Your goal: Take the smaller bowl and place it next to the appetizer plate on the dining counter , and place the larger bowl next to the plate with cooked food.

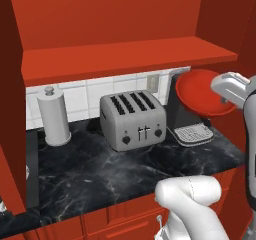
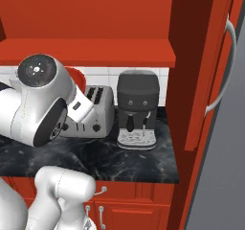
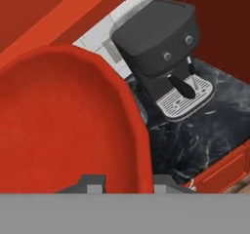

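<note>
The smaller bowl is a glossy red shallow bowl, held tilted in the air in front of the counter. My gripper is shut on its right rim. In the hand view the smaller bowl takes up the left side, and its rim runs down between the two fingertips of my gripper. In the right base view a sliver of the smaller bowl peeks out behind my arm. The larger bowl, both plates and the dining counter are out of view.
A black coffee machine stands on the black marble counter. To its left are a silver toaster and a paper towel roll. A red shelf hangs low overhead. A tall red cabinet side rises at the right.
</note>
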